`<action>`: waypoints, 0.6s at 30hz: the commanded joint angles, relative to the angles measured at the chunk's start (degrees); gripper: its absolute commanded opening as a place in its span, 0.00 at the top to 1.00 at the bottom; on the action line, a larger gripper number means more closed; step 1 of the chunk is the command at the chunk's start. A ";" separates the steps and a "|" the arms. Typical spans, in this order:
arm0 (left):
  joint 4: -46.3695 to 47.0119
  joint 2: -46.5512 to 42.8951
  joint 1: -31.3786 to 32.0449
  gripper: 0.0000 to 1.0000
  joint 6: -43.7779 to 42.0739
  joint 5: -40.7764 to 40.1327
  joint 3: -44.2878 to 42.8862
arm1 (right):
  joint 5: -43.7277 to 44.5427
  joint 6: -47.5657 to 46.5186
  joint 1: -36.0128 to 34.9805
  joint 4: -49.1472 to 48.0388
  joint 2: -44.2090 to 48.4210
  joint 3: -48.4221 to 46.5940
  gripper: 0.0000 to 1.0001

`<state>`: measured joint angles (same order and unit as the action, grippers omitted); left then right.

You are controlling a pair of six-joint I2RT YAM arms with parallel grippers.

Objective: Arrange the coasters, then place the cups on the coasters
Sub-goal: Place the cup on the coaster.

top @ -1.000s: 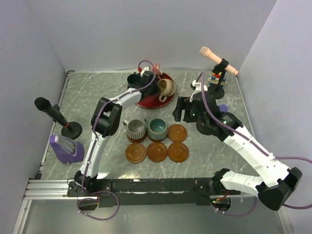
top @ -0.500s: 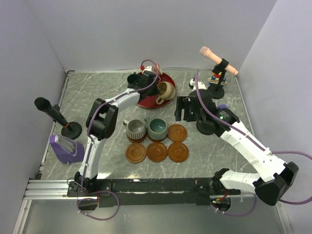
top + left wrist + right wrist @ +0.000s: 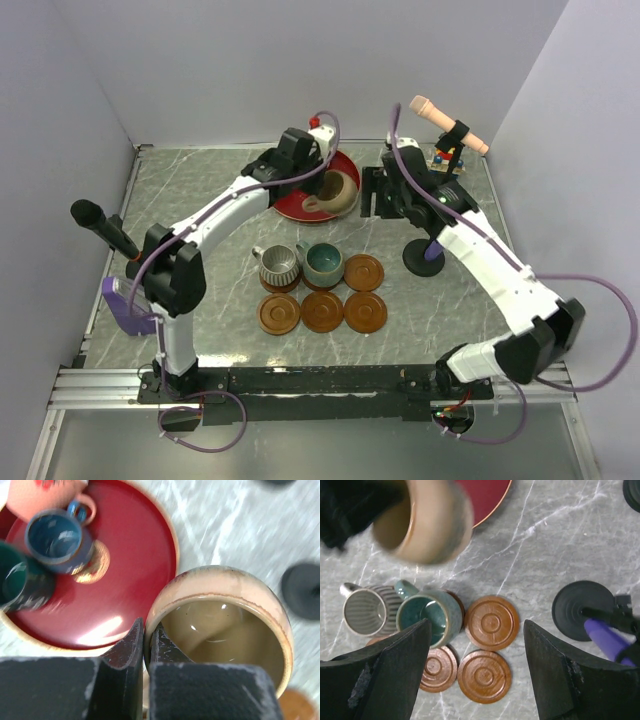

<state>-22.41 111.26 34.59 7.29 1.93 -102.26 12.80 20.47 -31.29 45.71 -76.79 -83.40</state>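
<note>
ok so the big change over the last second: the left gripper (image 3: pixel 147 642) was down at the glossy round red plate (image 3: pixel 145 555) with its jaws just closing, and now it's pinched tight on the rim of the beige glazed ceramic cup (image 3: pixel 225 625), one finger inside and one outside; the cup has come up off the plate and hangs tilted over the plate's edge, and it's blurry in the right wrist view so I'd guess it's on the move; to me that's cup number three heading for the round brown wooden coasters (image 3: pixel 363 272); all six discs are laid out in two rows, the grey ribbed cup (image 3: pixel 279 265) and the teal cup (image 3: pixel 324 263) already sit on two in the far row, and four are bare; the dark blue cup (image 3: pixel 55 540), the dark green cup (image 3: pixel 15 582) and a pink cup (image 3: pixel 45 495) are still waiting at the plate; meanwhile the right gripper (image 3: pixel 373 195) has swung back toward the far side of the table, jaws spread wide, holding and touching nothing
</note>
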 commanded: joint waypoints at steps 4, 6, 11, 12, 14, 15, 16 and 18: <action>-3.69 -9.74 2.94 0.99 -8.61 -1.76 5.84 | -1.98 -0.17 0.18 1.31 -4.68 -7.13 0.22; -2.64 -11.85 4.25 0.99 -8.08 -4.02 7.50 | -2.95 0.71 -0.35 0.70 -4.94 -6.96 0.23; -1.84 -13.88 6.63 0.99 -4.83 -4.22 9.71 | -5.41 2.73 -2.37 -0.89 -6.08 -5.38 0.26; -2.19 -13.97 6.98 0.99 -4.65 -4.48 9.71 | -5.24 3.08 -2.81 -1.32 -6.35 -5.03 0.26; -1.76 -14.49 7.95 0.99 -4.48 -5.62 10.23 | -4.97 3.79 -3.25 -2.12 -6.70 -4.15 0.27; -1.32 -14.84 8.21 0.99 -4.39 -6.15 10.76 | -5.24 4.22 -3.43 -2.47 -7.05 -3.80 0.27; -0.88 -15.28 8.30 0.99 -4.56 -6.24 11.20 | -5.15 4.32 -3.52 -2.82 -7.31 -3.36 0.27; -0.44 -15.90 8.74 0.99 -4.74 -6.24 11.55 | -4.71 4.67 -3.52 -3.79 -7.58 -2.83 0.27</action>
<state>-29.02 100.73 42.59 1.15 -3.25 -90.67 7.99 23.38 -34.48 45.23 -83.61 -86.91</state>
